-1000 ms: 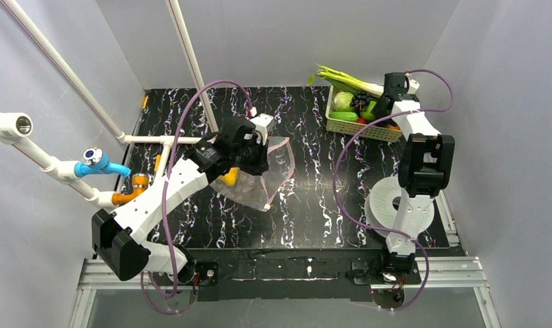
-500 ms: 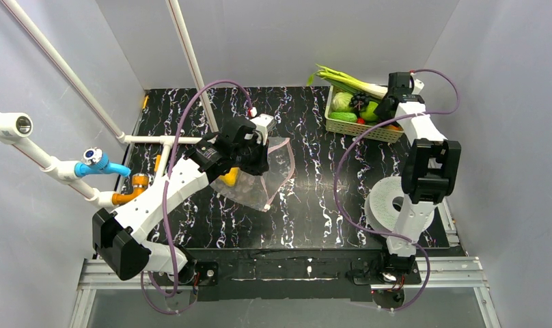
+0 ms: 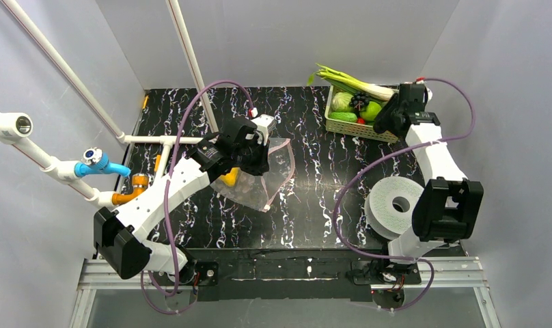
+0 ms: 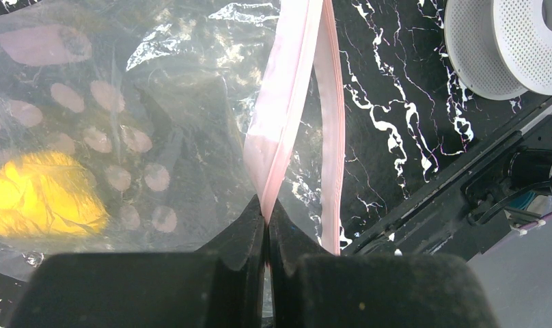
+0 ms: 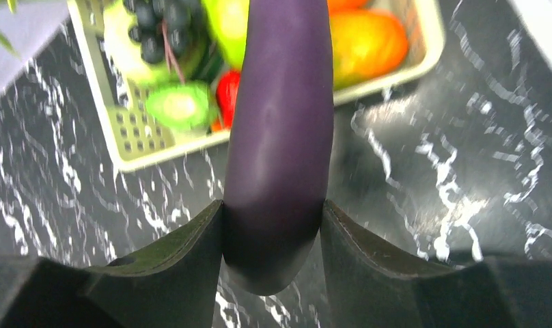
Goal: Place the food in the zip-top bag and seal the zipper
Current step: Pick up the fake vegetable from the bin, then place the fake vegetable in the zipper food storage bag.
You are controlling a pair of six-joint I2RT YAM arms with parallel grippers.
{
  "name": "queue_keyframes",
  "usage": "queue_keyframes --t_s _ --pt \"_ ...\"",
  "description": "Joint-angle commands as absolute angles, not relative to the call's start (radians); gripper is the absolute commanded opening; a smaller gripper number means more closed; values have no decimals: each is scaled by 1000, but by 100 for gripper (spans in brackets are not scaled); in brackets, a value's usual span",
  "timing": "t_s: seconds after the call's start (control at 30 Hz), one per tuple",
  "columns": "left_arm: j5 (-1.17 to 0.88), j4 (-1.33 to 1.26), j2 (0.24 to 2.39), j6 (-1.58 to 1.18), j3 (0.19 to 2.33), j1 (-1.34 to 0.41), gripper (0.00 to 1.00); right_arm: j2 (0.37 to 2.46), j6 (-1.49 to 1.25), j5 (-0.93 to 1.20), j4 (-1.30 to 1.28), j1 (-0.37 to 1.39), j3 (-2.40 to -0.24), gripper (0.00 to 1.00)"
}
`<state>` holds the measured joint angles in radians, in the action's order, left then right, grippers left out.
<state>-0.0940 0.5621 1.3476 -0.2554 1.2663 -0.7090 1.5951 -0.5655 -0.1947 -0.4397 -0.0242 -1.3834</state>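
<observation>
1. One yellow piece of food already lies inside the zip-top bag, which rests left of the middle of the table.
2. The left end effector is closed, pinching one lip of the pink zipper. The other lip hangs apart from it, so the mouth is unsealed.
3. The right end effector grips a dark purple eggplant just off the near side of the mesh basket, which stands at the far right corner, well apart from the bag.
4. I judge the task to be at an early stage. Several green, red and orange pieces remain in the basket, the eggplant is not yet delivered, and sealing has not begun.
5. The left wrist view shows the pinch and the yellow piece through the plastic, which the arm partly hides from above. The right wrist view shows the eggplant clearly. Only the top view shows how bag and basket lie relative to each other.
</observation>
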Motion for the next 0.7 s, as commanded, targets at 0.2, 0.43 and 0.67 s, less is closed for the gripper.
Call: queue_keyframes --t_s 0.2,0.43,0.67 --pt "-100 577 1354 -262 1278 -710 0 1341 -495 119 -338 148 -1107 1" --pt "-81 578 1361 -258 1277 -709 0 1197 -387 245 -336 336 -1015 1" --pt "-65 578 1366 -256 1275 -710 0 1123 -326 497 -379 437 -953 1"
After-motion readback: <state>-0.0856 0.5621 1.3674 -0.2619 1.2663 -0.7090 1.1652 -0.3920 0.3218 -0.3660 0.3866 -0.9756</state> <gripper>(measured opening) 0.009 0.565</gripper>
